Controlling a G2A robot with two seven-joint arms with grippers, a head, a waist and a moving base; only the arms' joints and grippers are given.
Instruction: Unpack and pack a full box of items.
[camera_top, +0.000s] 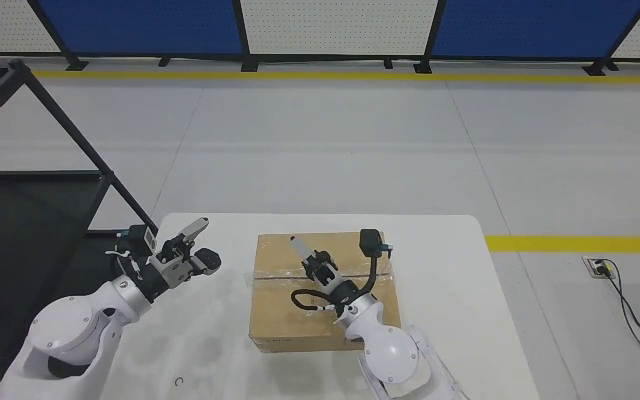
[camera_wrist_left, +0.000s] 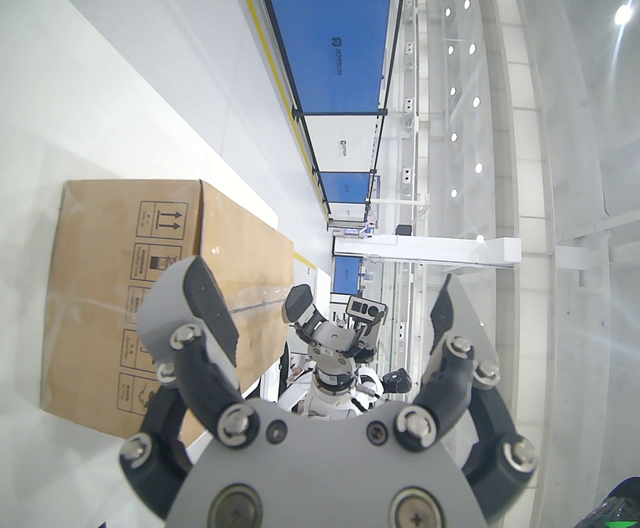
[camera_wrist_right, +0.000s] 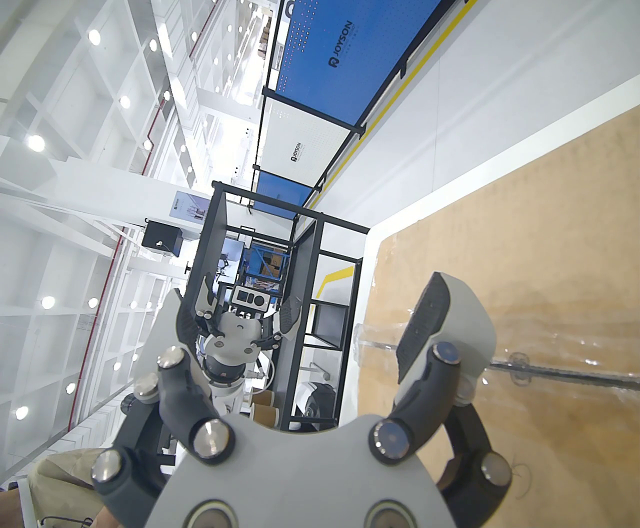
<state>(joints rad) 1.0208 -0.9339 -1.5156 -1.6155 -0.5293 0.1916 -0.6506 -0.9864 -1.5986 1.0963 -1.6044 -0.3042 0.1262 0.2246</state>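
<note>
Brown cardboard box (camera_top: 278, 305) sitting flat on the worktop (camera_top: 450, 290), flaps closed, clear tape running along its top seam.

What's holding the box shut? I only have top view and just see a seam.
Observer: Clear tape runs over it; the box is shut.
Operator: Anything gripped on the right?
Observer: No. The right gripper is open, with nothing between its pads.
Operator: Any markings on the box?
Observer: Printed symbols on the side facing the left gripper, which is also open.
</note>
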